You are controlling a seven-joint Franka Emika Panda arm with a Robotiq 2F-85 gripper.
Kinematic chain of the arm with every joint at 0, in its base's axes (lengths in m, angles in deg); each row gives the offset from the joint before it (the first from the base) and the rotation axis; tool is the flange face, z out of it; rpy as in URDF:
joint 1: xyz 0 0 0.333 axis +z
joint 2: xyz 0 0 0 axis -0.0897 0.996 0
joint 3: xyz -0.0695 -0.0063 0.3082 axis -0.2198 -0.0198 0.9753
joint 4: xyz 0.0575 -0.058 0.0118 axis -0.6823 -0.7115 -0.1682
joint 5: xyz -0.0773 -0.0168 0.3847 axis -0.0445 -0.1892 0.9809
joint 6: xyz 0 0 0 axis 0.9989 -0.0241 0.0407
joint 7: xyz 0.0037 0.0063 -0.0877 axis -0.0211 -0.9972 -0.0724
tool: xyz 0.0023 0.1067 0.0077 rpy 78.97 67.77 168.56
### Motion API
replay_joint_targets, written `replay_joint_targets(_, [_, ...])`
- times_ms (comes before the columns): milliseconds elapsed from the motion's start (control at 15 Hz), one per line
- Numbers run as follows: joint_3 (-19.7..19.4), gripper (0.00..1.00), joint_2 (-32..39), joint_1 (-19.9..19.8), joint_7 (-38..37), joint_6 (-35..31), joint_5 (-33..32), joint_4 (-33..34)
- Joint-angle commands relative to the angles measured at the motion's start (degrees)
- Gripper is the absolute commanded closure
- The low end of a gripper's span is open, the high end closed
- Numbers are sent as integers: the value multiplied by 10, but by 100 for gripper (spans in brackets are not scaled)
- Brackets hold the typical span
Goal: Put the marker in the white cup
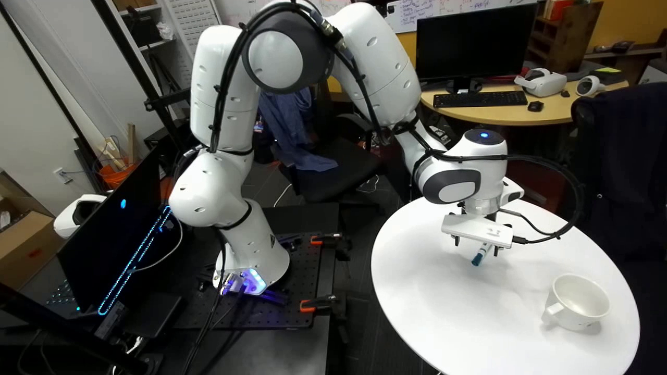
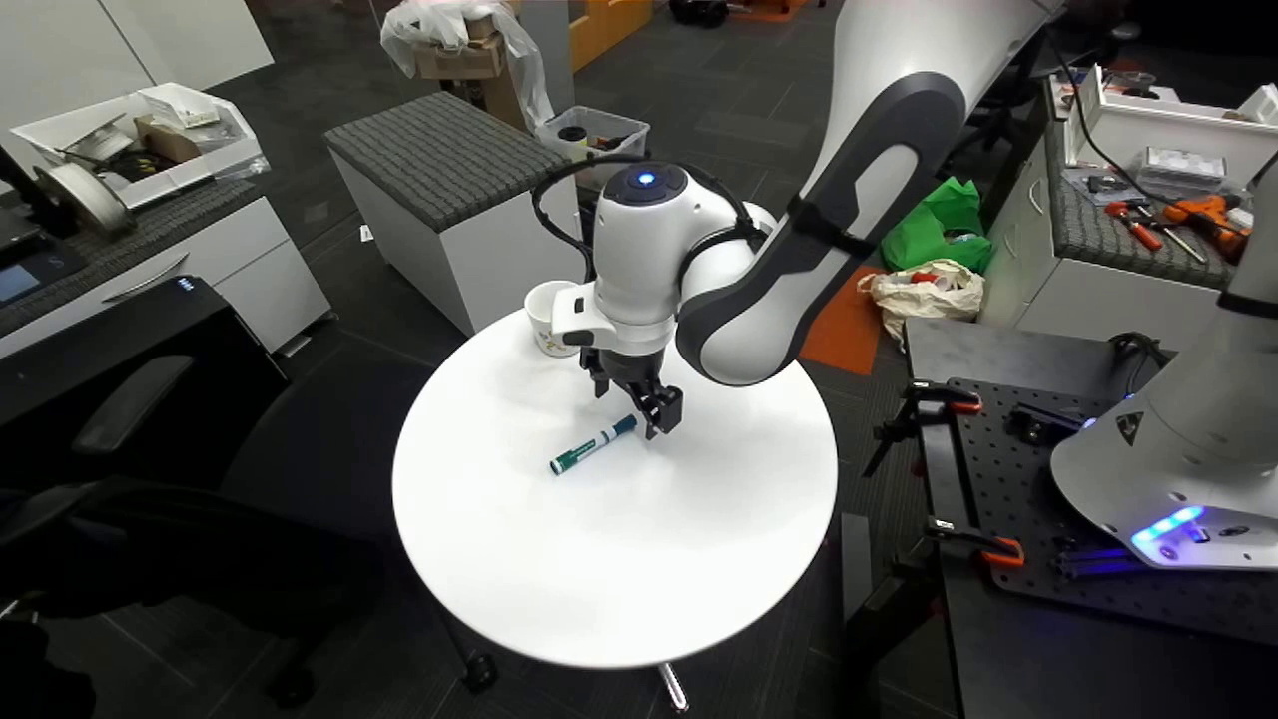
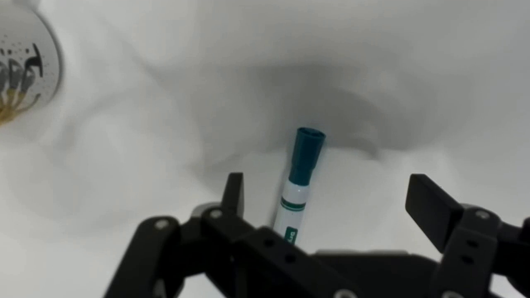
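Observation:
The marker, white-bodied with a teal cap, lies flat on the table in both exterior views (image 1: pixel 480 255) (image 2: pixel 593 445). In the wrist view the marker (image 3: pixel 295 193) lies between the fingers, nearer the left one; its lower end is hidden behind the gripper. My gripper (image 3: pixel 326 179) is open and empty above the marker; it also shows in both exterior views (image 1: pixel 476 246) (image 2: pixel 627 409). The white cup (image 1: pixel 572 315) stands upright near the table edge, its handle visible. It is partly behind the wrist in an exterior view (image 2: pixel 547 312). The patterned cup side (image 3: pixel 25 66) shows upper left in the wrist view.
The round white table (image 1: pixel 443 323) bears the marker and cup. A black cable (image 1: pixel 573 192) loops out from the wrist. Dark chairs (image 2: pixel 300 439) stand beside the table. A desk with a monitor (image 1: pixel 474 44) is behind the arm.

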Motion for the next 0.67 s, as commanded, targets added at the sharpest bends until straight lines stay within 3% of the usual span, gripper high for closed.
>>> replay_joint_targets(0, [3, 0, 22, 5, -28, 5, -25, 31])
replay_joint_targets(600, [3, 0, 66, 14, -43, 14, -30, 80])
